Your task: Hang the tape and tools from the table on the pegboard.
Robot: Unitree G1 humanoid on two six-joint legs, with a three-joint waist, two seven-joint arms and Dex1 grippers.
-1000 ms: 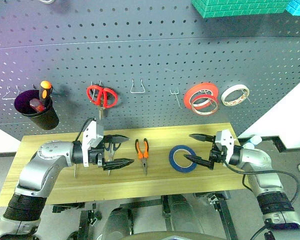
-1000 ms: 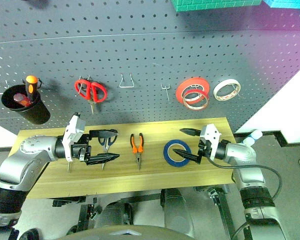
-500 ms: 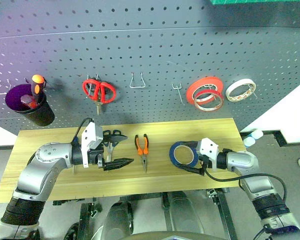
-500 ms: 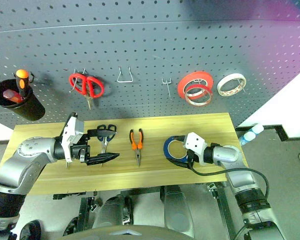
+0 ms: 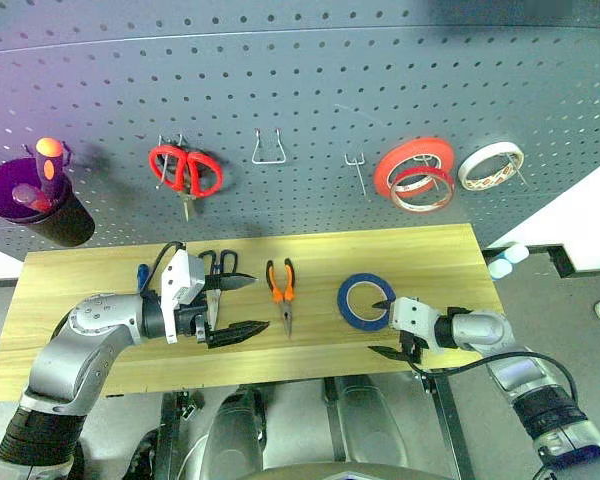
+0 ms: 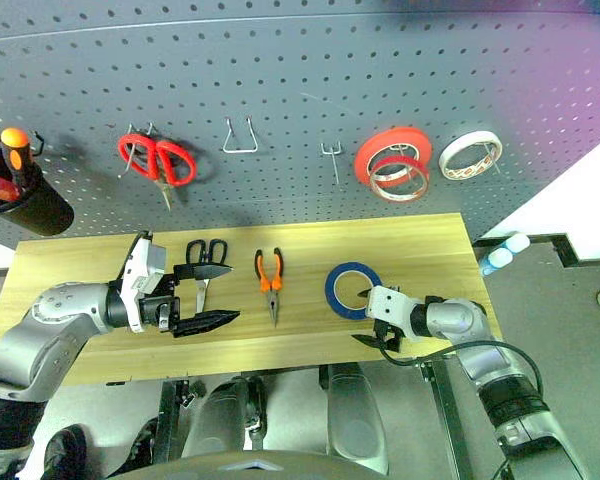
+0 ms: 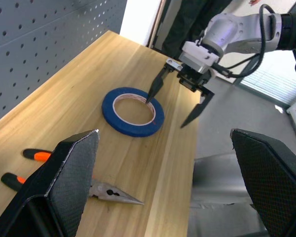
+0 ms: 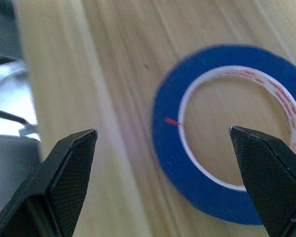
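A: Right gripper (image 5: 384,328) jaws spread wide, nothing held. One finger sits over the hole of the blue tape (image 5: 365,301), the other hangs just inside the table (image 5: 80,290) front edge. It has dropped from above the roll to table level in the last second.

B: So the near wall of the roll sits between the fingers?

A: Looks like it, but contact is hard to judge from here. Tape lies flat, at 9 o'clock of the right wrist. Next is probably the pinch, then a lift to the pegboard (image 5: 310,110) hook (image 5: 356,166).

B: Left side?

A: Left gripper (image 5: 232,307) also spread, empty, hasn't moved. Dark scissors (image 5: 215,272) just behind it at 12 o'clock, pliers (image 5: 282,293) at 3 o'clock, blue screwdriver (image 5: 142,278) at 10 o'clock. All three still on the table, nothing hung yet.
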